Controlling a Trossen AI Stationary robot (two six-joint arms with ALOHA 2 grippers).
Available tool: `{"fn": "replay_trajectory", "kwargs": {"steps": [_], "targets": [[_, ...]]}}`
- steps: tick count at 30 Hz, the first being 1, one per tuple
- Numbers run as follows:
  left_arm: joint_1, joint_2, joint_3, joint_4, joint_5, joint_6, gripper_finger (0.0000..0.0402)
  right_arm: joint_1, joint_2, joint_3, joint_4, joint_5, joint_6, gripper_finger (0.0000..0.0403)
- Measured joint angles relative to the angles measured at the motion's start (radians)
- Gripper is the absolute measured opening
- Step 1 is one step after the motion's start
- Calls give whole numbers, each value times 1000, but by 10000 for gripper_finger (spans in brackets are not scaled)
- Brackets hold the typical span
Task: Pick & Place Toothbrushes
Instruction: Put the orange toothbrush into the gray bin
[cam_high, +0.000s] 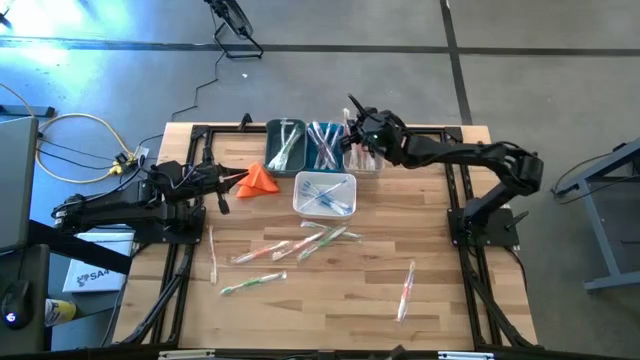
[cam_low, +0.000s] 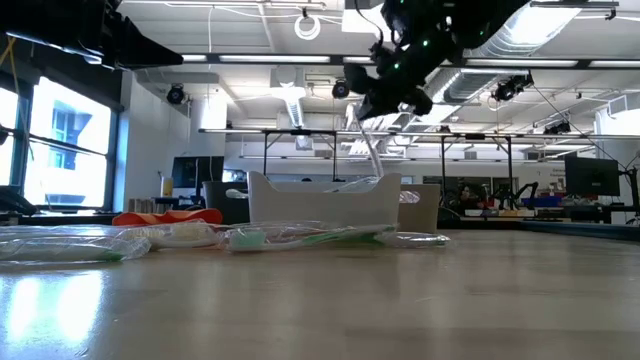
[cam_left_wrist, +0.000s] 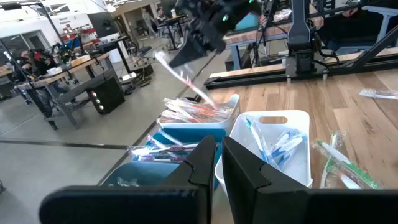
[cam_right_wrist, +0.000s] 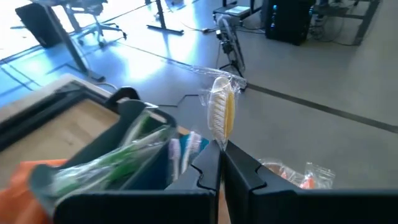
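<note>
Right claw on wrapped toothbrush, seemingly yellow bristles only wrist-visible

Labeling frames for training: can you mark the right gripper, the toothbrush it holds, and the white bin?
right gripper (cam_high: 357, 120), high view, between its fingertips.
held toothbrush (cam_right_wrist: 222, 115), right wrist view, on the bristle head inside the wrapper.
white bin (cam_high: 300, 205), high view, on its rim.

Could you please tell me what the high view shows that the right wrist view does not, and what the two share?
Only the high view shows the loose toothbrushes on the table, the white bin and the left gripper parked beside the orange cloth.

Only the right wrist view shows the bristle head of the held toothbrush inside its clear wrapper.

Both show the right gripper holding that toothbrush above the bins, and the dark green bin.
</note>
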Motion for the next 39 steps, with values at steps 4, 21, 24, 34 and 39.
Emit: {"fn": "replay_trajectory", "kwargs": {"steps": [4, 21, 24, 34, 39], "targets": [[0, 0, 0, 0, 0, 0, 23, -33, 58, 0, 40, 2, -10, 3], [0, 0, 0, 0, 0, 3, 23, -65, 170, -1, -17, -3, 31, 3], [0, 0, 0, 0, 0, 4, 23, -65, 171, -2, -62, -3, 57, 3], [0, 0, 0, 0, 0, 4, 23, -65, 171, -2, -80, 27, 52, 4], [0, 0, 0, 0, 0, 4, 23, -65, 171, -2, -80, 26, 52, 31]]}}
